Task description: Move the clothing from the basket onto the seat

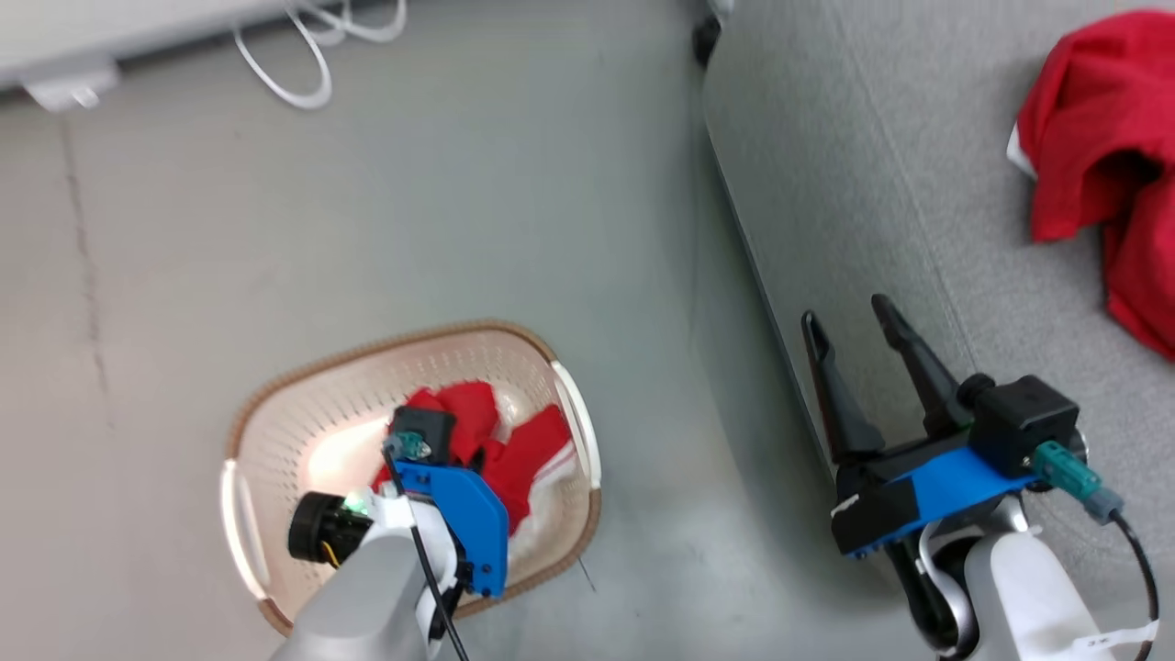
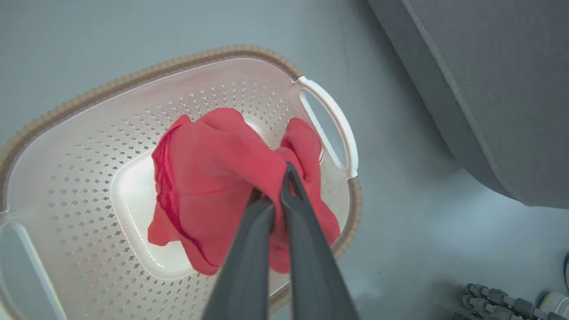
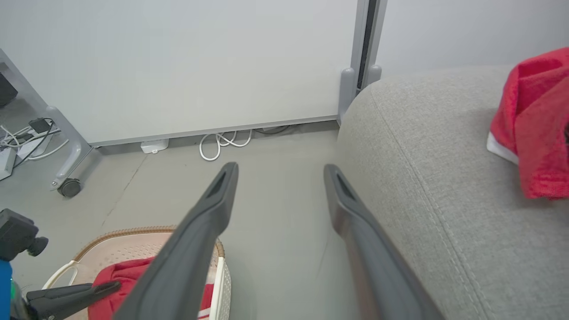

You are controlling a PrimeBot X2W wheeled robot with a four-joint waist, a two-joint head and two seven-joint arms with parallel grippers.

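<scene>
I'd swing toward the grey seat (image 1: 872, 184), at two o'clock in the head view, only after lifting high enough that the trailing cloth clears the basket (image 2: 146, 73) rim. That basket, at seven o'clock, holds a crumpled red garment (image 2: 209, 178), pinched in my closed left pincer (image 2: 273, 182). A second garment (image 1: 1102, 165) lies on the seat. My right pincer (image 1: 844, 310) gapes empty.

On the seat (image 1: 872, 184) lies clothing (image 1: 1102, 138) — more in the basket (image 1: 303, 395).
</scene>
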